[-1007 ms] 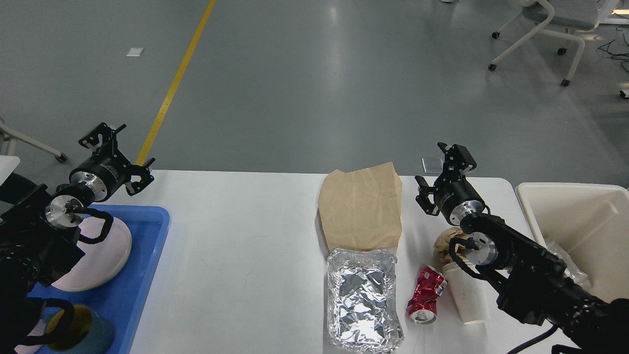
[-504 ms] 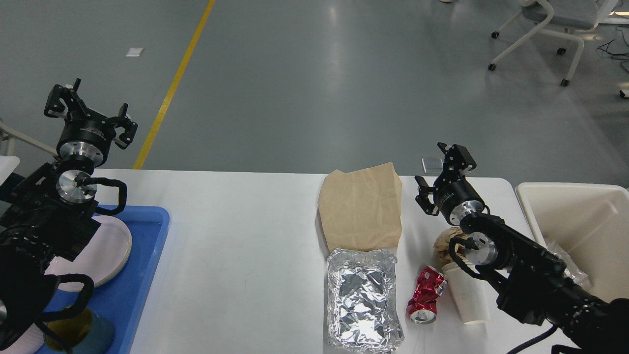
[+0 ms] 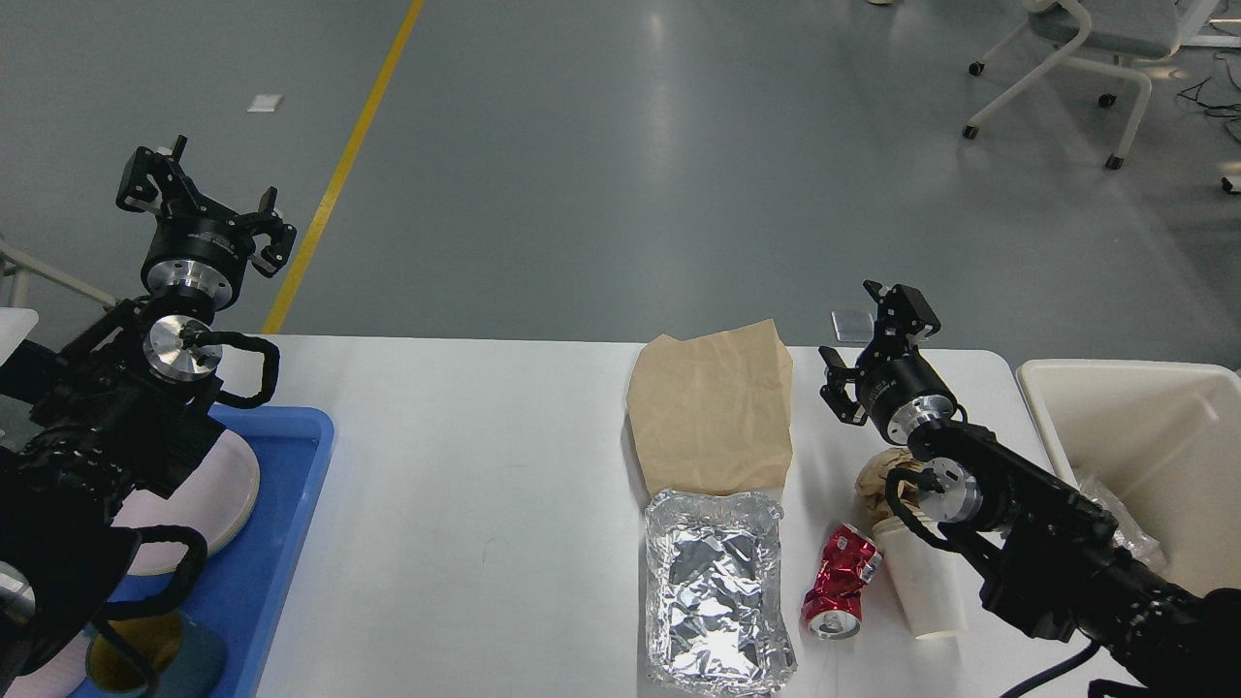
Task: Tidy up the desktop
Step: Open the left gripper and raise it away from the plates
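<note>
The desktop [image 3: 485,465] fills the middle. On it lie a bag [image 3: 713,407], foil tray [image 3: 715,591], can [image 3: 840,582] and cup [image 3: 926,582]. Left gripper [image 3: 199,199] and right gripper [image 3: 877,354] are both wide and hold nothing.

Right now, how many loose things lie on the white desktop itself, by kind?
Brown paper bag: 1
Foil tray: 1
Crushed red can: 1
White paper cup: 1
Crumpled brown paper: 1
Total: 5

Matte white desktop [image 3: 465,485]; creased brown paper bag [image 3: 713,412]; shiny crinkled foil tray [image 3: 717,591]; glossy crushed metal can [image 3: 841,582]; smooth blue plastic tray [image 3: 281,543].
</note>
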`<state>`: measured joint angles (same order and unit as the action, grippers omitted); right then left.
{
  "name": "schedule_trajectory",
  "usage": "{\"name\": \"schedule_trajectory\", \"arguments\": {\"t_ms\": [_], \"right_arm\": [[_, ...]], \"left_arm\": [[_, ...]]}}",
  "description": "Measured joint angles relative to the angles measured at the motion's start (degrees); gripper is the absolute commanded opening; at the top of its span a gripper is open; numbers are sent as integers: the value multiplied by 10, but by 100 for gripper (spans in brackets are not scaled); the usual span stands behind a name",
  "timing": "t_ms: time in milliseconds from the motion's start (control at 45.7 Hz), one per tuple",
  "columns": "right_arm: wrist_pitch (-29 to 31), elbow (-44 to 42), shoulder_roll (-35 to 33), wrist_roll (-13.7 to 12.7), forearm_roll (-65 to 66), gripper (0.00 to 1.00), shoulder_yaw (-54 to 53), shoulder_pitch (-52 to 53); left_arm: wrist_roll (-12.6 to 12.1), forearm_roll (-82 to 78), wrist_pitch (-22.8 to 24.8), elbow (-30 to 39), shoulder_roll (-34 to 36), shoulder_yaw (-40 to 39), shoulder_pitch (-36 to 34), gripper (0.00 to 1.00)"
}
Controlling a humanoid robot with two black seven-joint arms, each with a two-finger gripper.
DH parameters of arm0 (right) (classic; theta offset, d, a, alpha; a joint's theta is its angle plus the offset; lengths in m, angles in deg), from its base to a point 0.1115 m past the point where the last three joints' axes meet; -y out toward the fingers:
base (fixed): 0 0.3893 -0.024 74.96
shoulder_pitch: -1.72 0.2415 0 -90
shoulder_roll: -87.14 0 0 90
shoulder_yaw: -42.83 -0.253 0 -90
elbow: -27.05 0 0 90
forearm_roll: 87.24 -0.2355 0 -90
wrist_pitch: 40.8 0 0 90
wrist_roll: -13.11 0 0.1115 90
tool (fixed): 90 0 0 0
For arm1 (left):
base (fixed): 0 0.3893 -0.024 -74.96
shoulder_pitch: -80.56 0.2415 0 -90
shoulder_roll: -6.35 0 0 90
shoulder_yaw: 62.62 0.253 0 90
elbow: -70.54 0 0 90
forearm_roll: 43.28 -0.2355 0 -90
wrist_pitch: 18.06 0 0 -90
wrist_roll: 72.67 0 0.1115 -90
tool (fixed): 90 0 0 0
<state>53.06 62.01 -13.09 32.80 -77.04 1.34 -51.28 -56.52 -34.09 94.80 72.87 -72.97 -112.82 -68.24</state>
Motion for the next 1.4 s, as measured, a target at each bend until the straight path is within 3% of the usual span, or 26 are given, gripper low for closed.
{"name": "schedule_trajectory", "arguments": {"t_ms": [460, 547, 679, 788, 1401], "right_arm": [[0, 0, 0, 0, 0, 100, 0, 0], [0, 0, 0, 0, 0, 100, 0, 0], [0, 0, 0, 0, 0, 100, 0, 0], [-1, 0, 0, 0, 0, 100, 0, 0], [0, 0, 0, 0, 0, 100, 0, 0]], "left_arm": [[9, -2, 13, 2, -24, 26, 8, 96], [30, -2, 34, 3, -35, 26, 14, 96], [81, -2, 55, 3, -42, 26, 40, 96], [101, -2, 59, 2, -55, 26, 62, 96], [107, -2, 60, 2, -88, 89, 99, 96]]}}
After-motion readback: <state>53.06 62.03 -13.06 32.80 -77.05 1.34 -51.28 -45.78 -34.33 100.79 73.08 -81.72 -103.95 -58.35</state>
